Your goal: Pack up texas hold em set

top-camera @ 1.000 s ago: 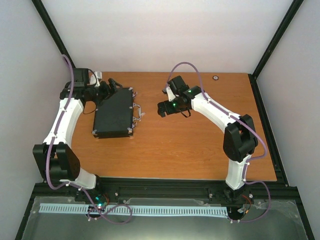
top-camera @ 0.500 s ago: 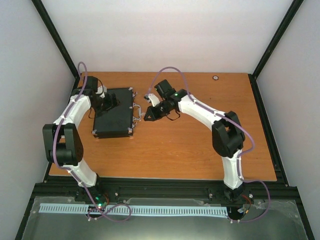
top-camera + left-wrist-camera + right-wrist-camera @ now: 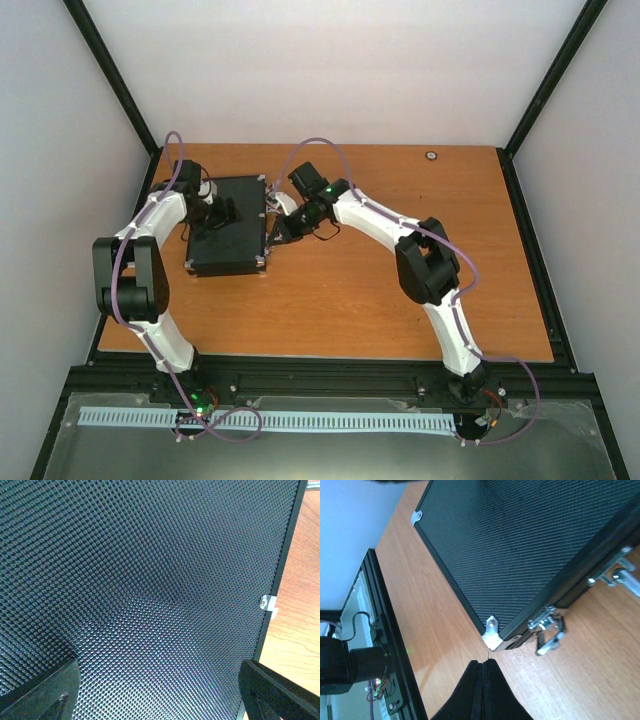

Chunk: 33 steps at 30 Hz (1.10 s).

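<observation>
The flat black case point(image 3: 228, 245) of the texas hold em set lies closed on the left half of the table. In the left wrist view its dimpled lid point(image 3: 150, 580) fills most of the frame. My left gripper point(image 3: 224, 212) hovers close over the lid, open, with one fingertip at each lower corner of that view and only lid between them point(image 3: 160, 700). My right gripper point(image 3: 272, 232) is at the case's right edge. It is shut on nothing point(image 3: 483, 663) and points at a silver corner point(image 3: 492, 634) of the case point(image 3: 520, 540). A metal latch point(image 3: 549, 630) hangs loose beside that corner.
A small round object point(image 3: 432, 155) lies near the table's far edge. Bare wood point(image 3: 400, 300) stretches right of the case. Black frame rails point(image 3: 530, 240) border the table, and white walls stand behind it and on both sides.
My right arm swung left to the case's right edge and its gripper went from open to shut. My left gripper moved from the case's far-left corner to over the lid.
</observation>
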Each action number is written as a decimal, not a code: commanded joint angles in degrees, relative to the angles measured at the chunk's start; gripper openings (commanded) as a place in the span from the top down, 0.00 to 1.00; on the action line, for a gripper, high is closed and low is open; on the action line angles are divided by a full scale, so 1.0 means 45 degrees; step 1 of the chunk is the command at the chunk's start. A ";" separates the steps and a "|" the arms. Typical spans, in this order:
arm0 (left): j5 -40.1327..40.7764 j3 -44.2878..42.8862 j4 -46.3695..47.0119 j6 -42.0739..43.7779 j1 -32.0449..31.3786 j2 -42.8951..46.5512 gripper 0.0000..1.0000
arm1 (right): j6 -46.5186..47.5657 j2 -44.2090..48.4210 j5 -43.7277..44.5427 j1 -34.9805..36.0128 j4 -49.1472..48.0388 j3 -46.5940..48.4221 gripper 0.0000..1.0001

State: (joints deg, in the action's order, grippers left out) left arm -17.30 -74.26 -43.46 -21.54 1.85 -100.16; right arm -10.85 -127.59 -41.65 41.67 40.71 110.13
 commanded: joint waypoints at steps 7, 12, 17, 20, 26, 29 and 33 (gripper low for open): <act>0.0165 0.0079 -0.0015 0.0487 -0.0049 -0.0195 0.11 | -0.0050 -0.0600 -0.0282 0.0525 0.0252 -0.0191 0.97; 0.0134 0.0265 -0.0017 0.0550 -0.0040 -0.0150 0.11 | -0.0092 -0.0843 0.0418 0.0525 0.0129 -0.0624 0.97; 0.0168 0.0311 -0.0139 0.0698 -0.0040 -0.0120 0.11 | -0.0352 -0.1347 0.1250 0.0489 -0.0101 -0.0553 0.97; 0.0154 0.0315 -0.0166 0.0753 -0.0038 -0.0141 0.11 | -0.0574 -0.1651 0.1515 0.0467 -0.0311 -0.0526 0.97; 0.0117 0.0408 -0.0181 0.0838 -0.0050 -0.0128 0.11 | -0.0919 -0.2135 0.2104 0.0375 -0.0335 -0.0593 0.97; 0.0193 0.0427 -0.0220 0.0897 -0.0030 -0.0106 0.11 | -0.0650 -0.1565 0.1976 0.0386 -0.0332 -0.0989 0.97; 0.0215 0.0532 -0.0114 0.0888 -0.0044 -0.0209 0.14 | 0.0144 -0.0223 0.1538 0.0423 -0.0266 -0.1892 0.97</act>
State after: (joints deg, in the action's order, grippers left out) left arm -17.10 -73.76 -43.24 -18.63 1.85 -100.09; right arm -13.43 -134.91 -33.45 43.42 39.11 104.55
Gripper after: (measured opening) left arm 0.869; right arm 0.028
